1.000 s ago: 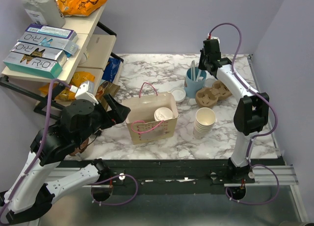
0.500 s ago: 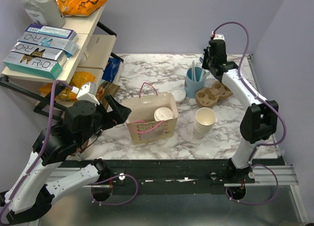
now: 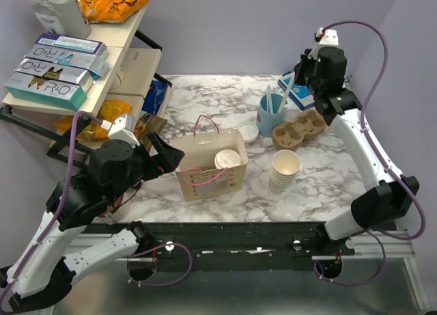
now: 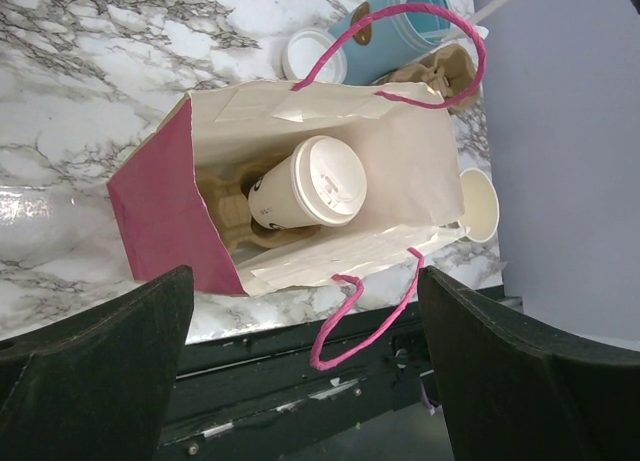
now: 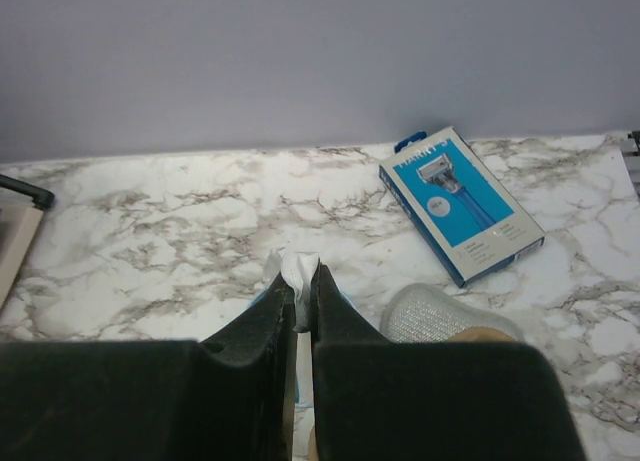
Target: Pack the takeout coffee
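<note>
- Marbled tabletop point(image 3: 225, 103).
- Paper bag point(image 3: 205, 182), upright near the front edge.
- Stacked cream cups point(image 3: 285, 170) just beside it.
- Behind them: cardboard carrier point(image 3: 298, 132), light-blue mug point(image 3: 270, 112), loose white lid point(image 3: 248, 132), blue box point(image 5: 460, 203).

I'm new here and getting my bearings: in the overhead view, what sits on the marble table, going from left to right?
Paper bag holding the takeout coffee → loose white lid → light-blue mug → cardboard cup carrier.

The left arm point(image 3: 72, 206) sits bent at the near left. The left gripper point(image 4: 305, 274) points mostly sideways, its fingers spread far apart. The right arm point(image 3: 360, 136) reaches far back. The right gripper point(image 5: 298, 279) pinches a thin white stick point(image 3: 285, 100).
</note>
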Available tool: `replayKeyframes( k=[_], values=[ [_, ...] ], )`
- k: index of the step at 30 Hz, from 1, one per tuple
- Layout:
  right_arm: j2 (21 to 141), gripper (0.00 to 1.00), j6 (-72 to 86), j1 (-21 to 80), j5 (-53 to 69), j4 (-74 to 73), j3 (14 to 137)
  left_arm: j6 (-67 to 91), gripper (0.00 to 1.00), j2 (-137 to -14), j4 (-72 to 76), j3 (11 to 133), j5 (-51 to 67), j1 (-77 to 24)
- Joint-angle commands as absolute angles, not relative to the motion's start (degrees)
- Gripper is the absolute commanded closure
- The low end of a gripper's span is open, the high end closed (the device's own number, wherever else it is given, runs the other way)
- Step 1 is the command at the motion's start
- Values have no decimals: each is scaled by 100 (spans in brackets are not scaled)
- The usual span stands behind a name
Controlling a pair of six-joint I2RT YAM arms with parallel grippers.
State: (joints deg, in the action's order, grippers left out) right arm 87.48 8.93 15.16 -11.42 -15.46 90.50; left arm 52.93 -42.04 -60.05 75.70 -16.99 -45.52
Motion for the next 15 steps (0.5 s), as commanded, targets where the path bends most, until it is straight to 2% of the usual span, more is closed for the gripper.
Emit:
replayKeyframes(
  k=[1,7,9,15],
  values=[
    [8026,88,686,1494,-765,-924,8877,5168,1,-4140,-5959,7471,-1661,-4570],
    [7085,88,772,1582,-19,-413,8921,5229,1,-4140,-6170,7471,-1863,-4570],
    [6883,89,966,1678,631,-360,8938,5264,1,-4148,-6257,7488,-1985,-4570],
    [6478,89,747,3127,985,-387,9202,5484,1,-4333,-6767,7673,-2373,-4570]
  ],
)
